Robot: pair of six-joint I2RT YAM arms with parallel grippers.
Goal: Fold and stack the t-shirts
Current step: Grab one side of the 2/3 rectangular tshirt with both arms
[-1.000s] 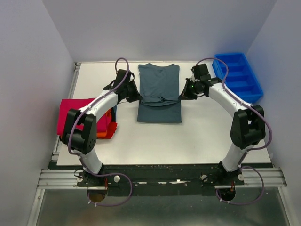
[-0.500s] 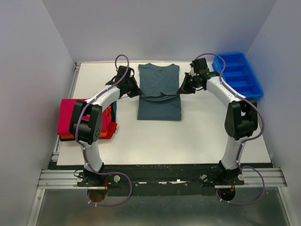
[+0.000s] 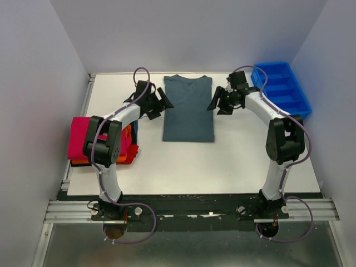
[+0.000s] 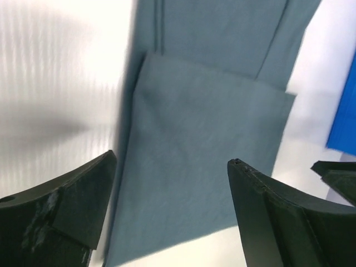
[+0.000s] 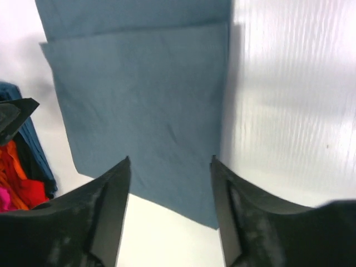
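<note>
The slate grey-blue t-shirt lies flat at the table's back centre, folded into a tall rectangle with its neck at the far end. My left gripper hovers at its left edge, open and empty. My right gripper is at its right edge, also open and empty. In the left wrist view the shirt shows a folded upper layer between the fingers of that gripper. The right wrist view shows the same cloth under its gripper. The crimson-pink t-shirt tops a pile at the left edge, with orange cloth beneath.
A bright blue compartment tray stands at the back right, just behind the right arm. The pile at the left also holds some dark blue cloth. Pale walls close in the table on three sides.
Both grippers were shut on the grey-blue shirt's side edges and have now opened and let go. The bunched fold across its middle now lies flat.
</note>
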